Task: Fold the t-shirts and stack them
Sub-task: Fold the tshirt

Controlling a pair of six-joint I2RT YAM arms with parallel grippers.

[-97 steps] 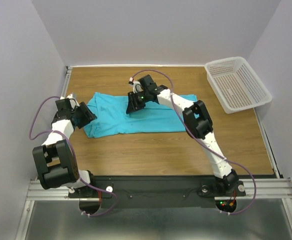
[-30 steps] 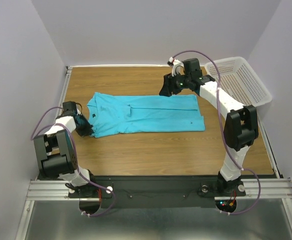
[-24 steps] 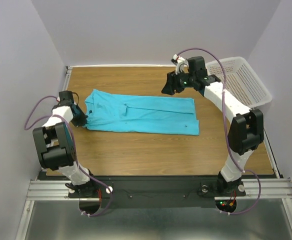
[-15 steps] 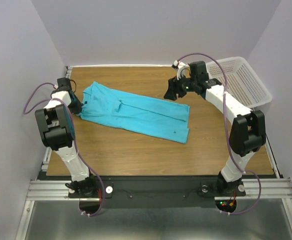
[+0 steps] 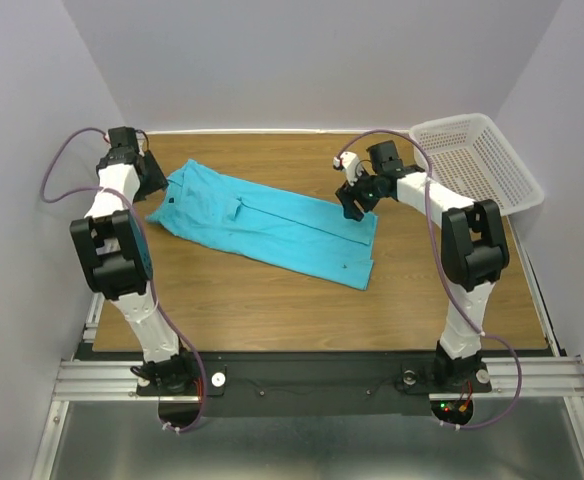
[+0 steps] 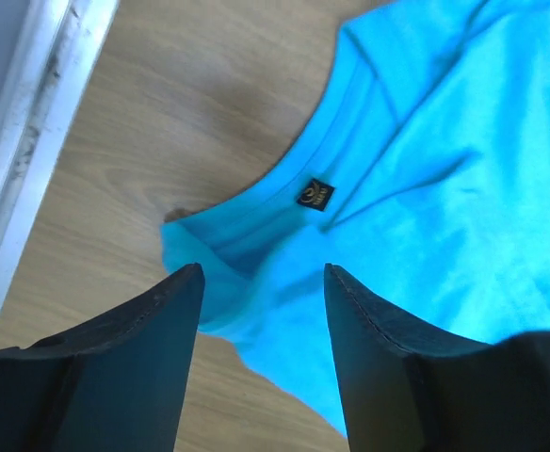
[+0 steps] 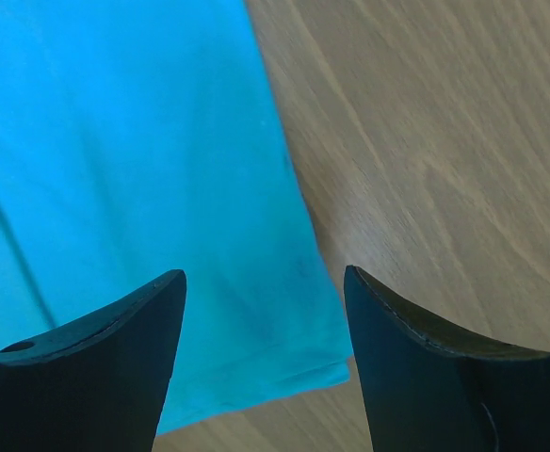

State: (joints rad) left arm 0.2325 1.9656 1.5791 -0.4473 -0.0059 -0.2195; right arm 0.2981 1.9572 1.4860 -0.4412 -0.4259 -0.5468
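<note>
**A:** The left end effector hangs over the collar end of the plain turquoise-blue short-sleeved cotton t-shirt. Its jaws are well apart and nothing is between them. The small dark neck label shows just beyond the fingertips.

**B:** And the right end effector?

**A:** It is also spread wide and holding nothing. It sits over the hem at the shirt's right end, with bare wooden surface just to one side of the cloth's edge.

**B:** How does the shirt lie?

**A:** Flat on the surface as a long band, already narrowed lengthwise by the look of it. The long axis is slanted. The collar is at the far left and the hem is nearer and to the right.

**B:** So each arm has its own end.

**A:** Yes, the left is nearer the collar and the right is nearer the hem. I judge that a crosswise fold bringing one end over the other would run along that slant. The white perforated plastic basket stands apart at the far right.
</note>
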